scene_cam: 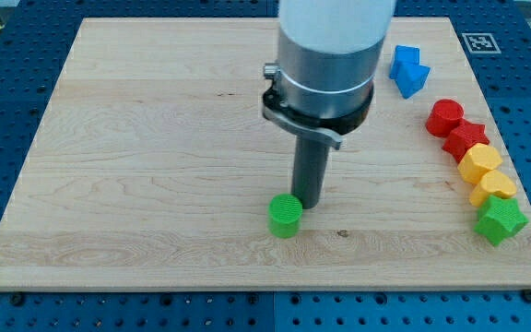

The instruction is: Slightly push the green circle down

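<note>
The green circle [285,216] is a small round green block on the wooden board [155,166], a little below the board's middle. My tip [309,205] stands just to the upper right of it, touching or nearly touching its edge. The dark rod rises from there into the grey and white arm body [325,65] at the view's top.
At the view's right edge a column of blocks runs downward: a red circle [445,117], a red star [466,138], a yellow block [479,163], a second yellow block [492,186] and a green star [500,219]. A blue block [409,71] lies at the upper right.
</note>
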